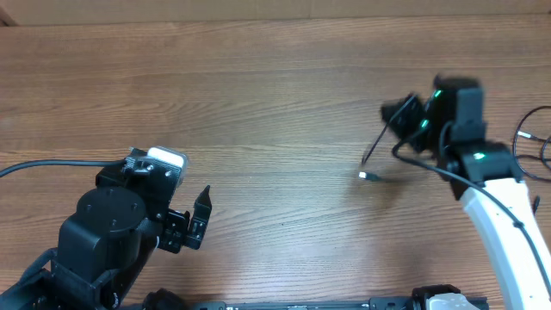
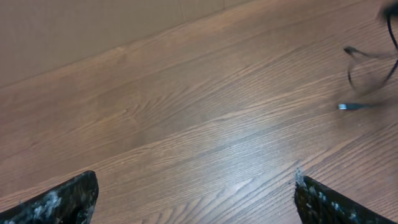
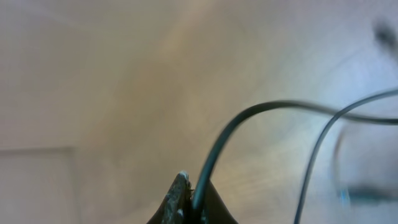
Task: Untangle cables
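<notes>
**Right fingers pinch one cable**

The right gripper [image 3: 188, 198] is pressed together on a thin black cable [image 3: 249, 112], which arcs away from its tips. The silvery plug [image 1: 368, 176] is near this arm. The left gripper [image 1: 200, 215], spread wide, is well apart.

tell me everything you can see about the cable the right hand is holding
The cable is a thin, black, flexible cord, smooth and rubbery looking, far thinner than the right hand, whose fingertips are shut on it. From the pinch it arcs up and off to the right, and a second strand curves down beside it. Seen from overhead, one end trails down to a small silvery plug over the wooden table. Whether the plug rests on the wood is unclear.
</notes>
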